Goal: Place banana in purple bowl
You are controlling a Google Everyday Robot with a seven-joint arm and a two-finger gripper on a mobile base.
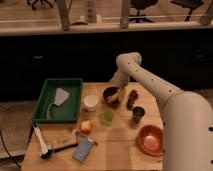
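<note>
The purple bowl [110,95] stands near the middle of the wooden table [117,147]. The banana [121,94], a small yellow piece, shows at the bowl's right rim, right under the gripper. My gripper [117,90] hangs from the pale arm [150,82] and is low over the bowl's right side, at the banana. I cannot tell whether the banana is held or rests in the bowl.
A green tray [52,111] with a pale cloth stands at the left. Around the bowl are a white cup [90,102], a green cup [106,117], an orange fruit [86,126], a dark cup [138,114], a brown item [132,98] and the orange bowl [150,139]. A blue packet [83,149] and a brush [40,140] lie at the front left.
</note>
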